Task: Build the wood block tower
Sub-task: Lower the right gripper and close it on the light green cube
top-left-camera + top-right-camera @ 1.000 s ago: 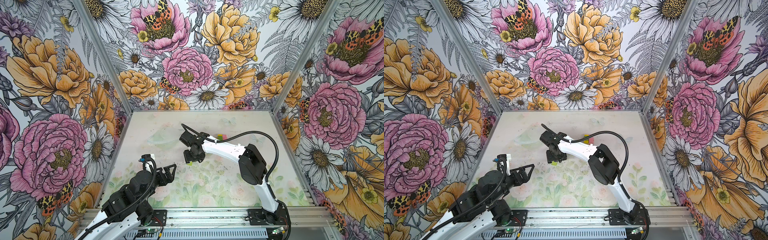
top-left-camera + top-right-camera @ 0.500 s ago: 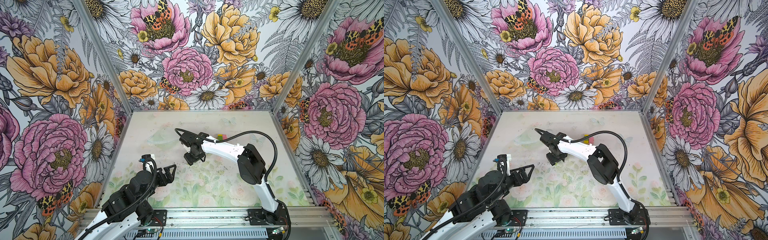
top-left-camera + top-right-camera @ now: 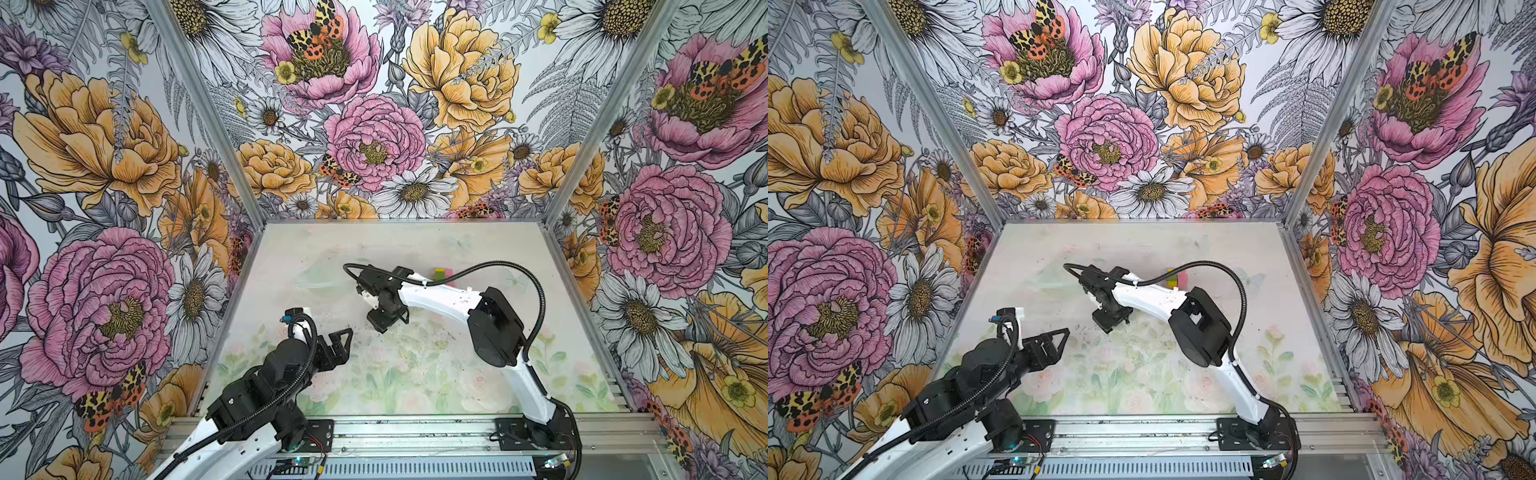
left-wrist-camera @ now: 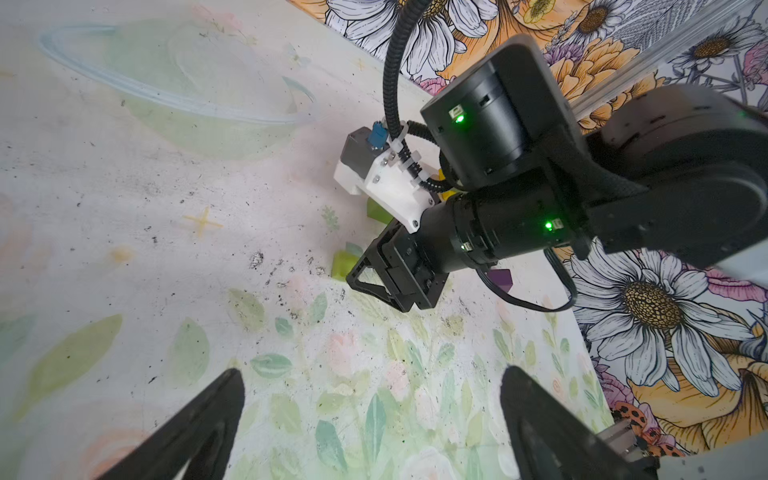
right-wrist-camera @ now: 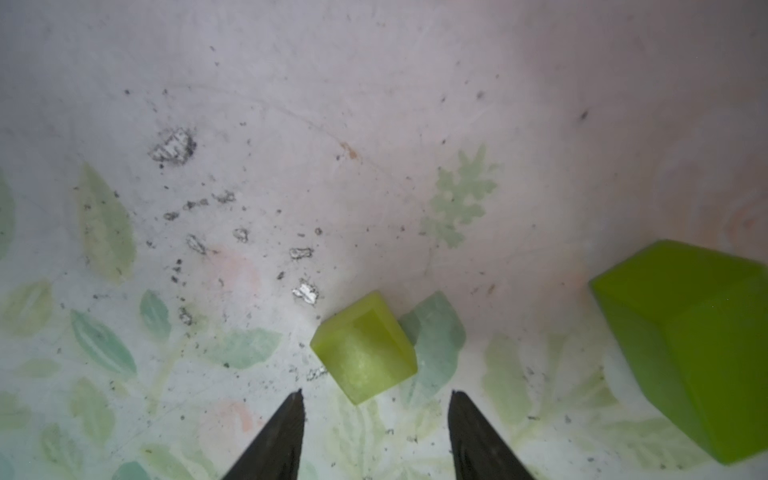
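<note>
Floral counter (image 3: 415,249) holds a lime-green block (image 5: 363,347) just beside the open, empty right fingers (image 5: 274,440); left fingers (image 4: 199,424) gape wide apart.

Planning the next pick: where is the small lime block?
Right wrist view: the small lime block lies just ahead of the open right pincer, a larger green block nearby.

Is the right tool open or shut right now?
Open. On the right tool, the fingertips stand apart with nothing between; the small lime block lies just beyond them, ungripped.
</note>
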Robot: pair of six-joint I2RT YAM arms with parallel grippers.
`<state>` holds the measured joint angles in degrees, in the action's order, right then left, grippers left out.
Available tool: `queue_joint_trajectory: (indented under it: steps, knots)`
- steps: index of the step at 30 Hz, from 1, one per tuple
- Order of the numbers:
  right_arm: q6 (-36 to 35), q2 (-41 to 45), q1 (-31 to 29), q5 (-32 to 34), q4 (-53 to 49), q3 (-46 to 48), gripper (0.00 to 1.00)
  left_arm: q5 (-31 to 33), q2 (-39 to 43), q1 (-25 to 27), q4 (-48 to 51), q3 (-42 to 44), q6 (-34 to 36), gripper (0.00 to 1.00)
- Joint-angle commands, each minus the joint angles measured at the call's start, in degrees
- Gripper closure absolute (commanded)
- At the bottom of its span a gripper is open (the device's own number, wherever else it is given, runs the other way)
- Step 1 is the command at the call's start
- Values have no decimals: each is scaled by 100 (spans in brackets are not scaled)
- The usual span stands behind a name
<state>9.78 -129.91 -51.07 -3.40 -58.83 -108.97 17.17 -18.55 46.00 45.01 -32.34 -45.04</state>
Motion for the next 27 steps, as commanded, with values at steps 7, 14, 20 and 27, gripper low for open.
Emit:
queue_joint_trajectory:
  steps: [7,14,20,27]
  knots:
    - [358,-136,153,-335,-23,-335,41,226,-78,31,16,-208,103,3]
    - [227,-195,114,-512,-23,-293,42,187,-64,30,16,-185,123,3]
    - [-197,-96,106,-434,-32,-186,42,198,-9,41,16,-150,118,2]
    - [-397,-218,106,-439,-39,-201,42,225,-52,33,10,-176,112,3]
